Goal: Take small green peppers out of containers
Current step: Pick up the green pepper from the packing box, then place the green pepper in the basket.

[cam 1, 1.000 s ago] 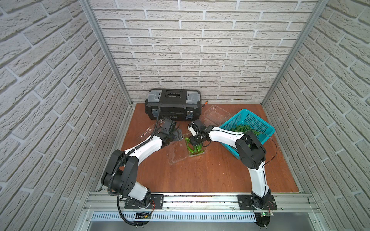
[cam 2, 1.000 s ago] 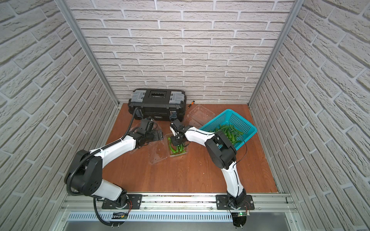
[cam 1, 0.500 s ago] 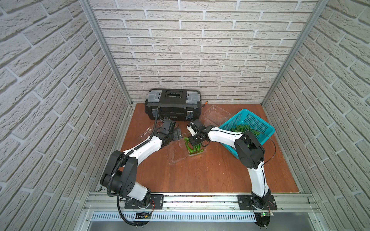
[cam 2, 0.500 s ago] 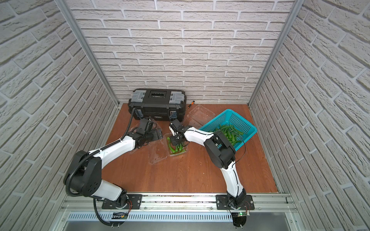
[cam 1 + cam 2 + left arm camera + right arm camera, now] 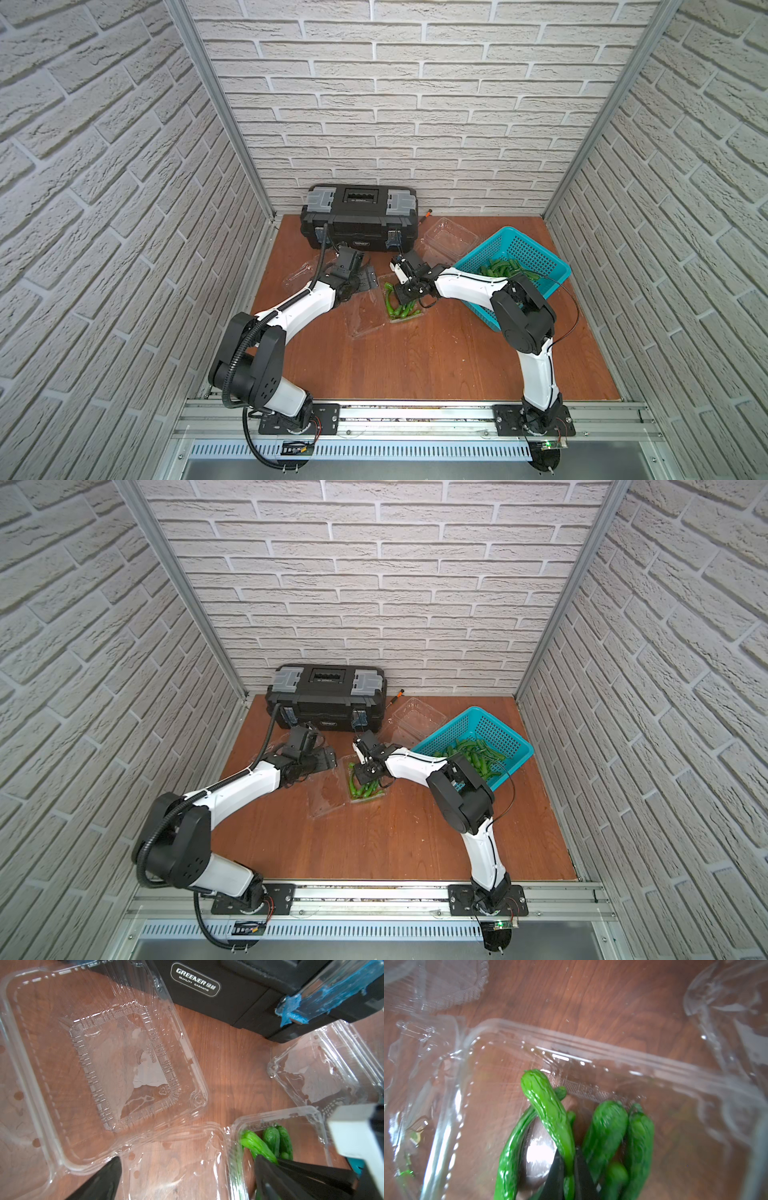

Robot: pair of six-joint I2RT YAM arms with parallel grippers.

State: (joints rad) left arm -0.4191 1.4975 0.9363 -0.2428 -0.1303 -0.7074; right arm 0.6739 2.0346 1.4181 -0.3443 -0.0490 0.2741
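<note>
The right gripper (image 5: 569, 1159) is clamped on one small green pepper (image 5: 548, 1109), pinching its narrower part while the thick end points away from the jaws. The pepper lies across the heap (image 5: 399, 309) inside the open container (image 5: 591, 1043) near the middle of the table. The teal basket (image 5: 536, 253), with peppers already in it, stands at about 2 o'clock from that container. An empty container (image 5: 193, 1059) lies at 9 o'clock, and the black toolbox (image 5: 359, 212) at 12 o'clock.

The left gripper (image 5: 361, 280) hangs at 9 o'clock of the heap with its jaws wide apart and holds nothing.

The step in hand looks like lifting this one pepper clear. The pinch is thin and off-centre, so the pepper may swing or slip. A straight, slow rise would help, high enough for the thick end to pass the clear wall before turning toward 2 o'clock. The light box may come up with it. Pressing its lid down with the left gripper would likely keep it in place.
</note>
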